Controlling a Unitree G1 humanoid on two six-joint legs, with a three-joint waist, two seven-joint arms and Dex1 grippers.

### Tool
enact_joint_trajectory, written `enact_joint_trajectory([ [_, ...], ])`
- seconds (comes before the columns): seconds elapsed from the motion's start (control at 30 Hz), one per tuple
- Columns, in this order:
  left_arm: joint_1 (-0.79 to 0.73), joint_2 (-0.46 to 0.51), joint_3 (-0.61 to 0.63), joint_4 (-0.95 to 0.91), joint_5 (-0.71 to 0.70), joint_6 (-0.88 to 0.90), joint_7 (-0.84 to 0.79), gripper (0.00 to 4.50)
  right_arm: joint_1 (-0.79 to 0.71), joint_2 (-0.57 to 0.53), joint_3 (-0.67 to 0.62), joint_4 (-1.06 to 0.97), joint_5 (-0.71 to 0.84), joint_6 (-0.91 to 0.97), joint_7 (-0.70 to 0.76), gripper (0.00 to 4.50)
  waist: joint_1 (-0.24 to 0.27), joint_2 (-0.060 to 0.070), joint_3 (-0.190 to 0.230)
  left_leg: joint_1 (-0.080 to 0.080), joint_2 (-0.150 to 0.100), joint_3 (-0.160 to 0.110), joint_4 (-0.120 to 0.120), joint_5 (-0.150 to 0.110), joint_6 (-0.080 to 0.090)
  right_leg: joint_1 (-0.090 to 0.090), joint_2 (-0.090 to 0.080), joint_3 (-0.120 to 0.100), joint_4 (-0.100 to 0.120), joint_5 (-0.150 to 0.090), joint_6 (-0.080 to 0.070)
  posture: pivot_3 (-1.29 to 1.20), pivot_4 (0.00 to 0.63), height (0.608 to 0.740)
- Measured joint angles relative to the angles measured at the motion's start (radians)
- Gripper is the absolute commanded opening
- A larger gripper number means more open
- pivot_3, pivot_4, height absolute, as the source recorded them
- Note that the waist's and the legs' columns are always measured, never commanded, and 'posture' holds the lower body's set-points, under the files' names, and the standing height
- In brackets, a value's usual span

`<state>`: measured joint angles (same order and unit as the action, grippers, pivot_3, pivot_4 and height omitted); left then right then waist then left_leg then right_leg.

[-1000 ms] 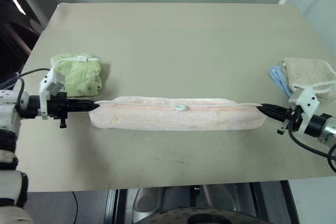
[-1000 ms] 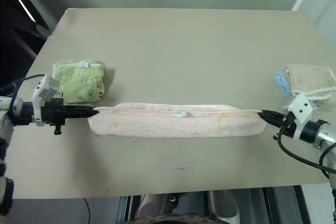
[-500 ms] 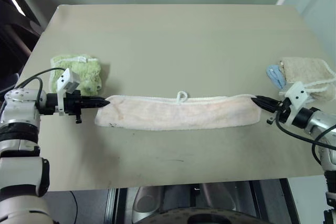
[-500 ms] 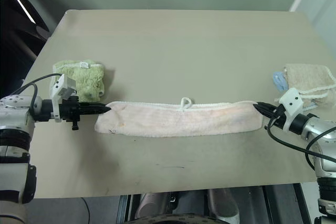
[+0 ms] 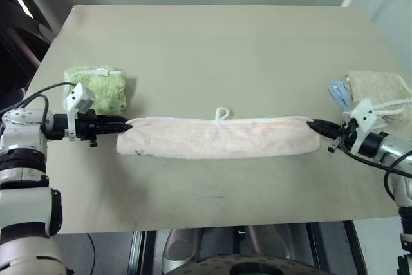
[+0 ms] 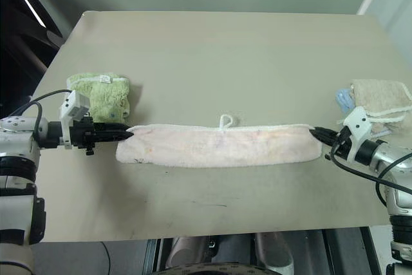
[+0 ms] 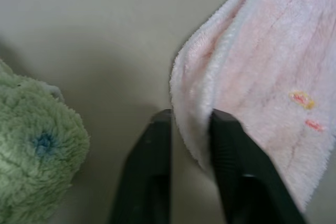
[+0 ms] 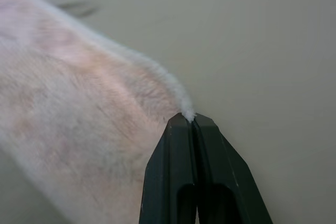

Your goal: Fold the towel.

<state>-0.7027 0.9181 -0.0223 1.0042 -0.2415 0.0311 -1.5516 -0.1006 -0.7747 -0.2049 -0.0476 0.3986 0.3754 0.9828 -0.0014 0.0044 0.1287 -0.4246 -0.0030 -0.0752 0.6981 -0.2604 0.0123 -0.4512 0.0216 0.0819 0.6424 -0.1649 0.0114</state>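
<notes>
Lying flat on the surface (image 5: 212,49) as a long folded band: the towel (image 5: 219,137), stretching from one claw across to the other, white loop (image 5: 221,113) sticking out of its far edge at mid-length.

Left claw (image 5: 126,125): reaching in low and nearly level from the left side, pointing inward along the band toward the opposite claw. In the left wrist view, fingers (image 7: 152,171) standing parted by a narrow gap, the towel's end corner sitting in that gap against one finger but not pinched. Small orange marks (image 7: 304,109) showing on the terry just past the fingertips.

Right claw (image 5: 313,124): reaching in low from the right side, tilted slightly down, pointing inward toward the left claw. In the right wrist view, fingers pressed together, nipping a thin tuft of the towel's white-edged corner at the very tips; remainder of the cloth spreading away ahead of the claw.

Green terry towel (image 5: 94,89): sitting folded just beyond the left claw, close beside its wrist, apart from the pink band.

Beige cloth (image 5: 380,91) and blue cloth (image 5: 339,91): stacked just beyond the right claw, near its wrist mount, clear of the towel.
</notes>
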Motion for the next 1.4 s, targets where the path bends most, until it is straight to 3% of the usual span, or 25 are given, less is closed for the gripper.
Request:
enact_joint_trajectory([
  [0.23,0.000,-0.027,0.037,0.000,0.005,0.003,0.011,4.48,-0.016,-0.009,-0.002,-0.039,0.063,0.065,0.039,2.57,-0.001,0.000,0.000,0.000,0.000,0.000,0.000,0.000,0.000,0.000,0.000,0.000,0.000,0.000,0.000,0.00,0.150,0.733],
  [0.43,-0.004,-0.045,0.117,-0.001,-0.011,-0.018,0.087,4.50,-0.029,-0.016,-0.079,-0.092,0.174,0.194,0.004,4.46,0.001,0.000,0.000,0.000,0.000,0.000,0.000,0.000,0.000,0.000,0.000,0.000,-0.001,0.000,0.000,0.00,0.150,0.733],
  [0.7,-0.036,-0.150,0.261,-0.074,-0.102,-0.040,0.251,4.50,-0.025,0.008,-0.230,-0.173,0.429,0.514,-0.144,4.46,0.006,0.000,0.000,0.000,-0.001,0.000,0.000,0.001,0.000,0.002,0.000,0.000,-0.001,-0.001,0.002,0.00,0.150,0.733],
  [0.9,0.095,-0.178,0.270,-0.493,-0.287,0.334,0.208,4.50,-0.024,0.082,-0.325,-0.226,0.681,0.732,-0.356,4.46,0.002,0.000,0.000,0.000,-0.001,0.002,0.000,0.000,0.001,0.002,0.000,0.002,-0.002,-0.004,0.006,0.00,0.150,0.733],
  [1.1,0.214,-0.148,0.231,-0.779,-0.392,0.544,0.159,4.50,0.039,0.097,-0.406,-0.242,1.047,0.822,-0.593,4.46,0.002,0.000,0.000,0.001,-0.001,0.002,-0.002,-0.001,0.001,0.003,0.000,0.002,-0.003,-0.008,0.006,0.00,0.150,0.733],
  [1.27,0.296,-0.138,0.189,-0.854,-0.346,0.446,0.128,4.50,0.178,0.089,-0.372,-0.286,1.320,0.784,-0.774,4.46,0.006,0.000,0.000,0.003,-0.001,0.001,-0.003,-0.005,0.001,0.004,0.000,0.003,-0.002,-0.016,0.015,0.00,0.150,0.733],
  [1.4,0.337,-0.168,0.178,-0.873,-0.336,0.380,0.133,4.50,0.274,0.065,-0.361,-0.355,1.386,0.736,-0.814,4.46,0.006,0.000,0.000,0.002,-0.001,0.001,-0.002,-0.006,0.001,0.004,0.000,0.003,-0.002,-0.016,0.015,0.00,0.150,0.733],
])
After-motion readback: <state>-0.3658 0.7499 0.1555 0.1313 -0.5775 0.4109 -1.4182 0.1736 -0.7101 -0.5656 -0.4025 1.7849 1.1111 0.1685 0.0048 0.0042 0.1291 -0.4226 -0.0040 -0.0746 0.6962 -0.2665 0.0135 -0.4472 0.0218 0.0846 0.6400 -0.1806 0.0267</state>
